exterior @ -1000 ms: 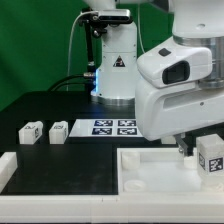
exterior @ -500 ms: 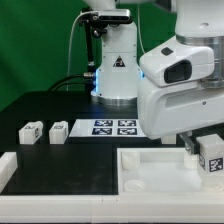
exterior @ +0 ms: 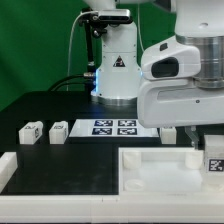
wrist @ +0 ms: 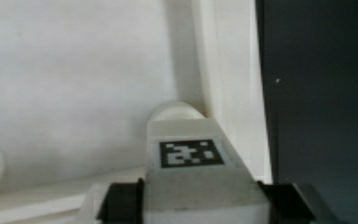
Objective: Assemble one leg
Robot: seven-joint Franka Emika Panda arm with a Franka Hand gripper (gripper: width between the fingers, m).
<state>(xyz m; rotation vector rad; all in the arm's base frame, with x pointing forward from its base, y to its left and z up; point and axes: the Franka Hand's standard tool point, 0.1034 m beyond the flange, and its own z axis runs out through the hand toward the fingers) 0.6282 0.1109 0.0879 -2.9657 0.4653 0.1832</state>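
Since the earlier frame the gripper has turned somewhat, and so has the leg, which still sits almost at the exterior view's right edge. A small white block (exterior: 168, 133) that the arm had hidden now shows behind it. The gripper (exterior: 207, 152) is clamped on the leg. In the wrist view the tagged block stands between the two fingers (wrist: 130, 203), their pads pressed to its opposite sides. The leg stands upright in the corner of the white tray (exterior: 150, 160) on the exterior view's right, close to the raised wall (wrist: 220, 60). The dark table (wrist: 318, 100) lies beyond that wall. Whether the leg's far end touches the tray floor cannot be told. The leg looks like light, rigid plastic with smooth faces, so it should not bend or crush, though I judge that it could slip or twist in a loose pinch. The present hold, across its two flat sides high on the body and leaving the tag visible, seems the sound one. Two more legs (exterior: 30, 131) (exterior: 59, 130) stand close together on the table at the exterior view's left, beside the marker board (exterior: 113, 126).
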